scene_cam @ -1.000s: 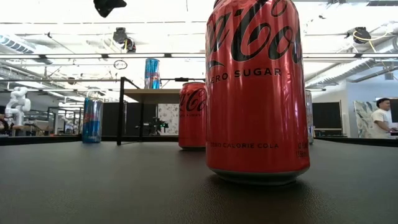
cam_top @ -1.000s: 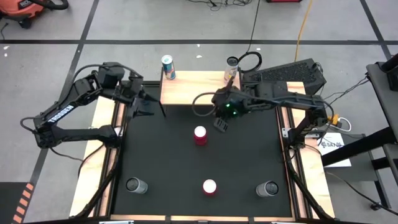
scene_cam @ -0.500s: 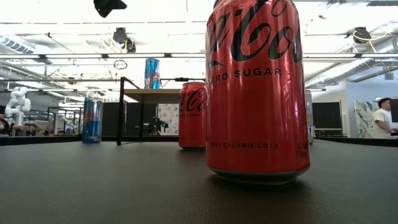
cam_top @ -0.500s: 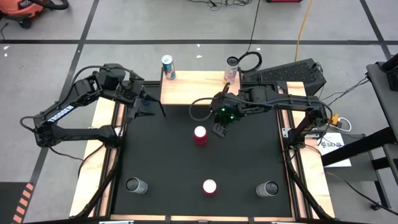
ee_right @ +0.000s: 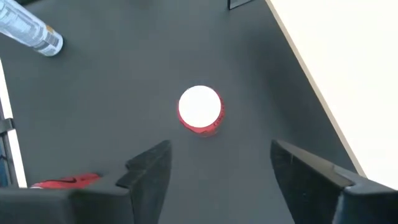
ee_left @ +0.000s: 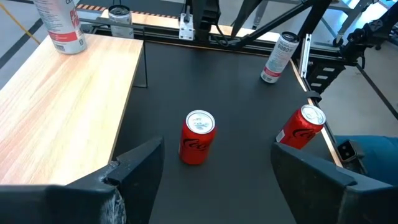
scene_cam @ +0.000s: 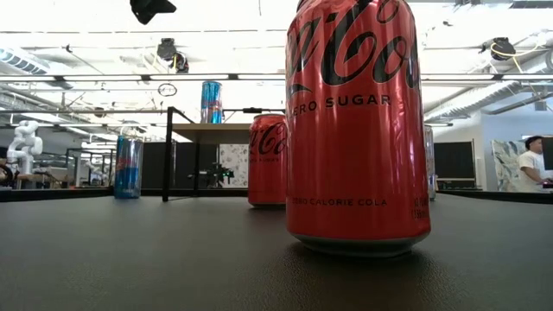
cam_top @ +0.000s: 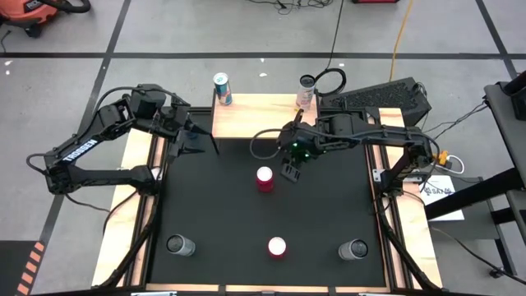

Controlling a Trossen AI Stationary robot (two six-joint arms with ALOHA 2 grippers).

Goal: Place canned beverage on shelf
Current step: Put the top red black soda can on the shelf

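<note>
The right gripper (cam_top: 290, 172), jaws spread and empty, hovers just beside the red can (cam_top: 265, 178); the shelf (cam_top: 255, 116) lies behind it. Descending off-centre could topple the can.

A light-wood shelf (cam_top: 259, 115) on thin black legs stands level at the counter's (cam_top: 329, 222) far edge. A blue can (cam_top: 222, 89) stands upright at its left back corner, a pale can (cam_top: 306, 90) at its right. A red cola can (cam_top: 265, 178) stands upright just in front of the shelf.
</note>
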